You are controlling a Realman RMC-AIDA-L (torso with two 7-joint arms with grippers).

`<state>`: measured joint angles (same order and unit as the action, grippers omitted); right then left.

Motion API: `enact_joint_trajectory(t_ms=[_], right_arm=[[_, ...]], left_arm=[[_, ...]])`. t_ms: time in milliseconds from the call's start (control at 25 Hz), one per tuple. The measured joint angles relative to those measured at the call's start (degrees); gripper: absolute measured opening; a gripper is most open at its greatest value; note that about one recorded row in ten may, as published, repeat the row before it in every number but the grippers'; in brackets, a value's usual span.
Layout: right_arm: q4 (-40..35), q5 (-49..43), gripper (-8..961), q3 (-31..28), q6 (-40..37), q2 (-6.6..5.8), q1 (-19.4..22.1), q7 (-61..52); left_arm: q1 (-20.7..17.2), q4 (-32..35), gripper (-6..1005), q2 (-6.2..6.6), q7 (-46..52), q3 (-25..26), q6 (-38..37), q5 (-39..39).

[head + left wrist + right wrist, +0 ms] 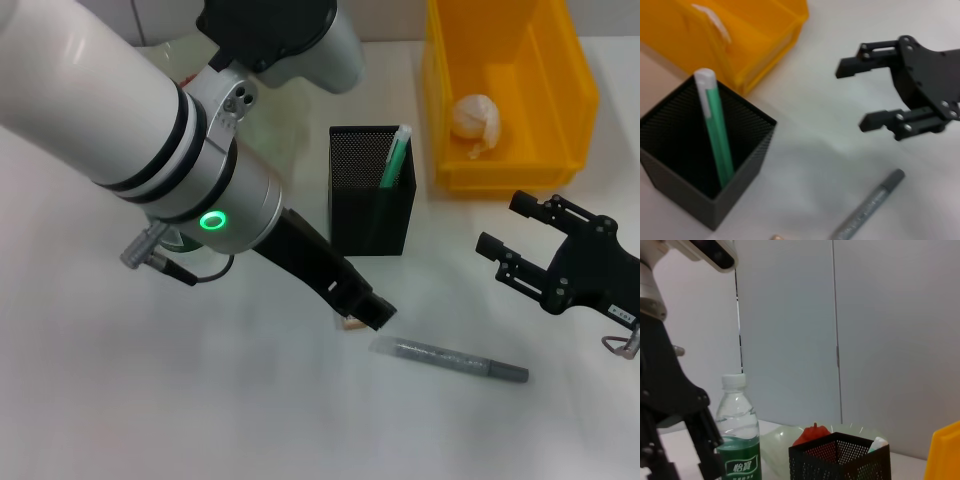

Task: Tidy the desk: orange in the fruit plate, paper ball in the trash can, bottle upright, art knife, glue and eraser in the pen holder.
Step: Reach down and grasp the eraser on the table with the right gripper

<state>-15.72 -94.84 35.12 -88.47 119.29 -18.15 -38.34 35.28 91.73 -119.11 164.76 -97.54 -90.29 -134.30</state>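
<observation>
Spread and empty, the jaws of the right gripper [497, 252] are held above the desk [150, 400], to the right of the pen holder [371, 190]. The left gripper [362, 310] is lowered just in front of the pen holder, over a small tan thing [350, 322], probably the eraser; its jaws are apart.

Much of the task appears done. The paper ball [474, 120] is seen in the yellow trash can [575, 90] behind and to the right of the pen holder. The bottle [738, 440] is standing upright, to the left of the pen holder. An orange-red fruit [812, 433] is seen in the pale fruit plate [777, 440] behind the pen holder. A green stick with a white cap [394, 158], judged to be the glue, is leaned inside the pen holder.

Still left are the grey art knife [450, 359], a slim speckled barrel lying flat on the desk in front and to the right of the pen holder, and the eraser.
</observation>
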Motion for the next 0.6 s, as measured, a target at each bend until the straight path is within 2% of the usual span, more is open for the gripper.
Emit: enact_joint_trajectory(t_ms=[160, 240, 280, 320, 400, 480, 520, 600], right_arm=[[0.2, 0.0, 659, -0.1, 0.0, -0.02, 0.1, 0.0], [0.2, 0.1, 659, -0.1, 0.0, -0.02, 0.2, 0.0], [0.3, 0.2, 659, -0.1, -0.1, 0.0, 0.3, 0.0], [0.3, 0.2, 659, -0.1, -0.1, 0.0, 0.3, 0.0], [0.5, 0.3, 659, -0.1, -0.2, 0.02, 0.3, -0.2], [0.9, 0.3, 658, -0.1, -0.2, 0.03, 0.1, -0.5], [0.9, 0.3, 658, -0.1, -0.2, 0.03, 0.1, -0.5], [0.9, 0.3, 658, -0.1, -0.3, 0.04, 0.0, -1.1]], left_arm=[[-0.6, 0.4, 664, 0.23, -2.0, 0.7, 1.7, -0.2], [-1.5, 2.2, 664, 0.27, -3.9, 1.4, 2.1, 0.3], [-3.5, 6.0, 664, 0.27, -7.1, 2.1, 2.5, 2.2], [-3.5, 6.0, 664, 0.27, -7.1, 2.1, 2.5, 2.2], [-5.8, 9.7, 664, 0.28, -11.2, 3.2, 3.2, 5.7], [-10.8, 13.4, 664, 0.33, -19.8, 7.0, 5.5, 14.0], [-10.8, 13.4, 664, 0.33, -19.8, 7.0, 5.5, 14.0], [-14.1, 12.4, 664, 0.36, -26.7, 11.1, 7.8, 22.5]])
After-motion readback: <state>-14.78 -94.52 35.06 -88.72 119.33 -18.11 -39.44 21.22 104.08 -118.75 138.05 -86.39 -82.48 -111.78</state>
